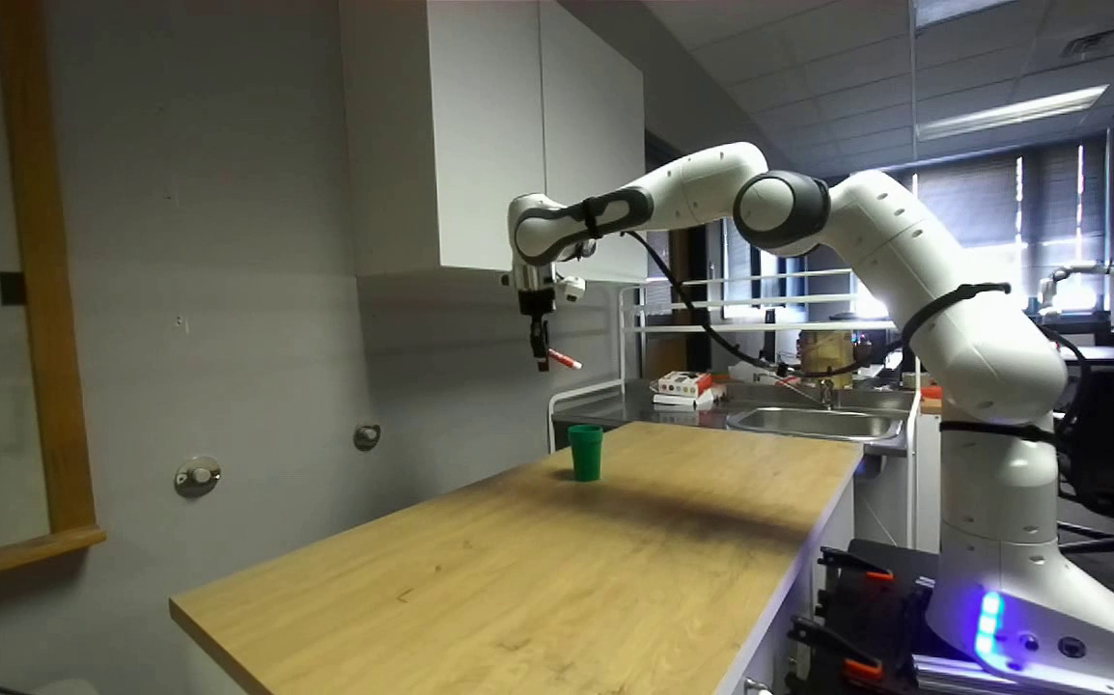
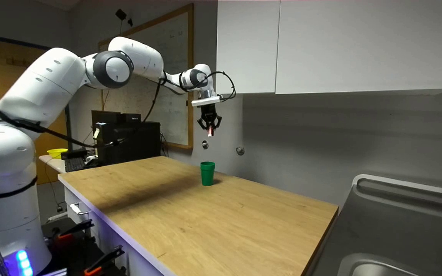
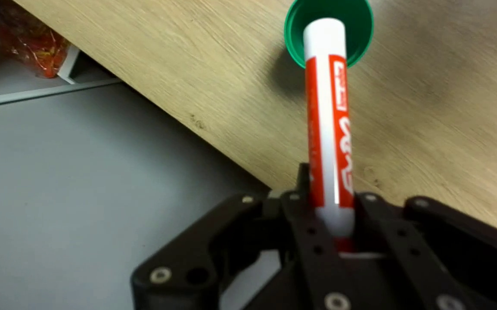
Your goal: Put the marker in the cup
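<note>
red-and-white marker (image 3: 329, 129), wrist view: gripper (image 3: 333, 202) clamps its near end, leaving far end free, likely to enter green cup (image 2: 207, 174) first.

The rounded white arm (image 1: 914, 249) has black cables (image 2: 25, 125), its black pincer (image 2: 210, 131) silver screws (image 3: 160, 275).

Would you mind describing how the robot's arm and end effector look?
The arm is white and rounded, with dark grey joint rings, a black cable, black straps and a blue base light. The end effector is black, with two fingers and silvery screw heads.
</note>
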